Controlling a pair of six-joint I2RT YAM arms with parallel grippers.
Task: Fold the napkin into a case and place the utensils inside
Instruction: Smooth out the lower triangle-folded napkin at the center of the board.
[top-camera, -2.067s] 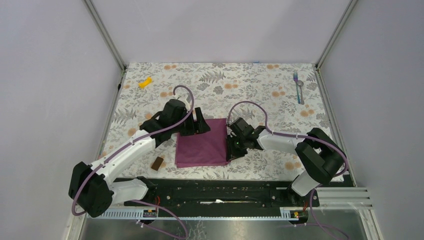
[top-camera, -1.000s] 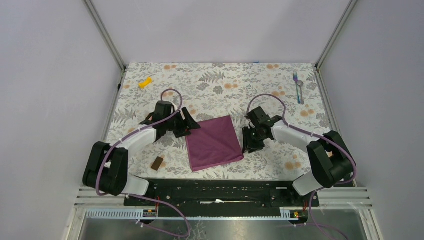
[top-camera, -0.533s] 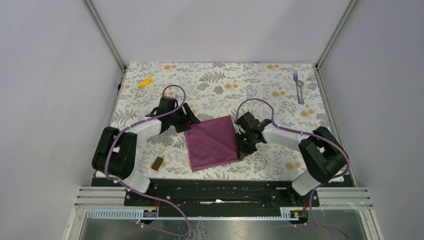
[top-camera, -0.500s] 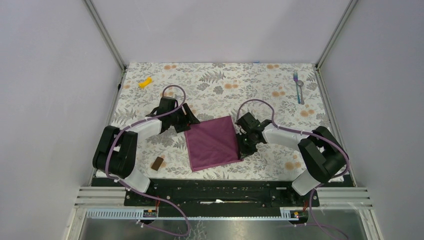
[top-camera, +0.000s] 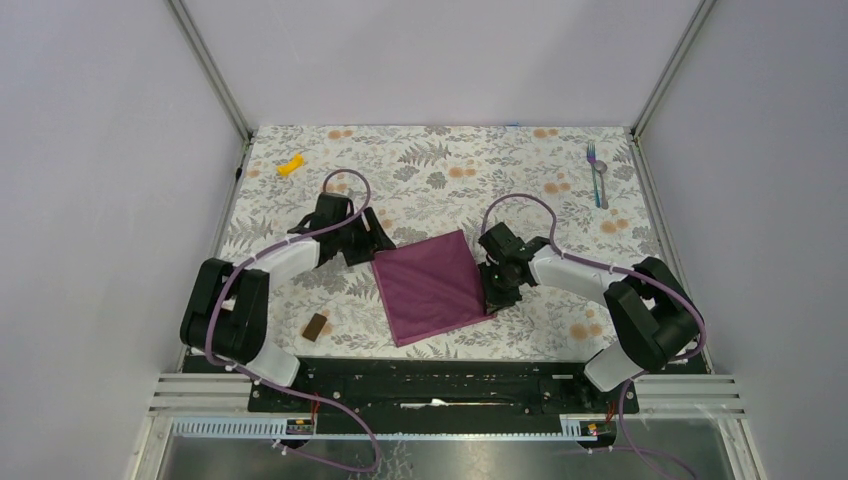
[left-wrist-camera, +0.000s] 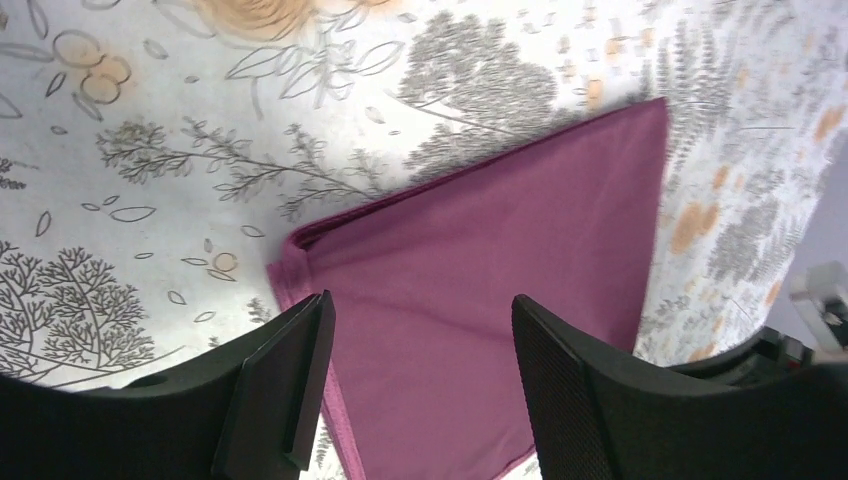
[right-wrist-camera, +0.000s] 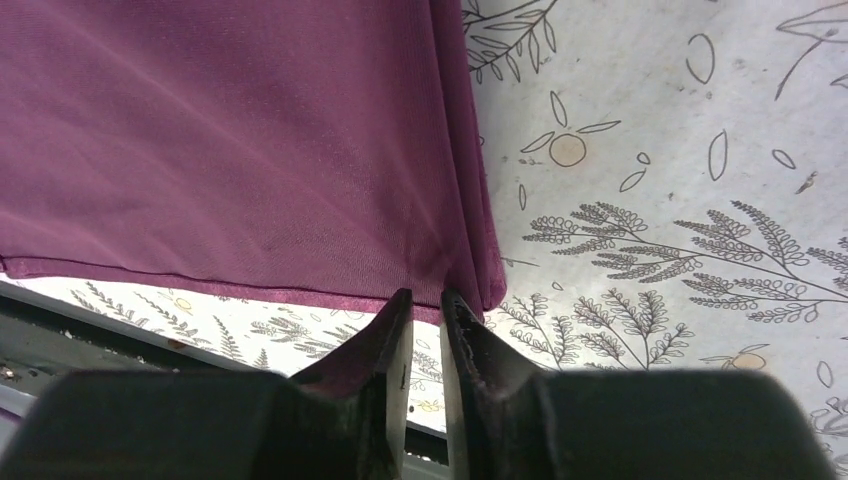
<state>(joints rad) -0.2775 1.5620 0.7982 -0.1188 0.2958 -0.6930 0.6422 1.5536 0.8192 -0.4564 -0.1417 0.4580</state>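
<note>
While the left gripper (left-wrist-camera: 420, 305) gapes over the napkin (left-wrist-camera: 500, 240), the right gripper (right-wrist-camera: 425, 300) — slightly open — presses on its edge.

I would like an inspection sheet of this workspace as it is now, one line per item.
Surface: floral tablecloth, flat.
Job's things: napkin folded to a square, lying askew at centre; utensils side by side at the far right corner, untouched.
Clutter: yellow piece far left; brown block near left.
Grippers: left gripper open, jaws over the napkin's left corner; right gripper jaws nearly closed, pressing on the napkin's near right corner.
Cables: a purple cable loops above each wrist, clear of the napkin.
Surroundings: plain grey walls, metal frame posts; dark trough and metal rails along the near side.
</note>
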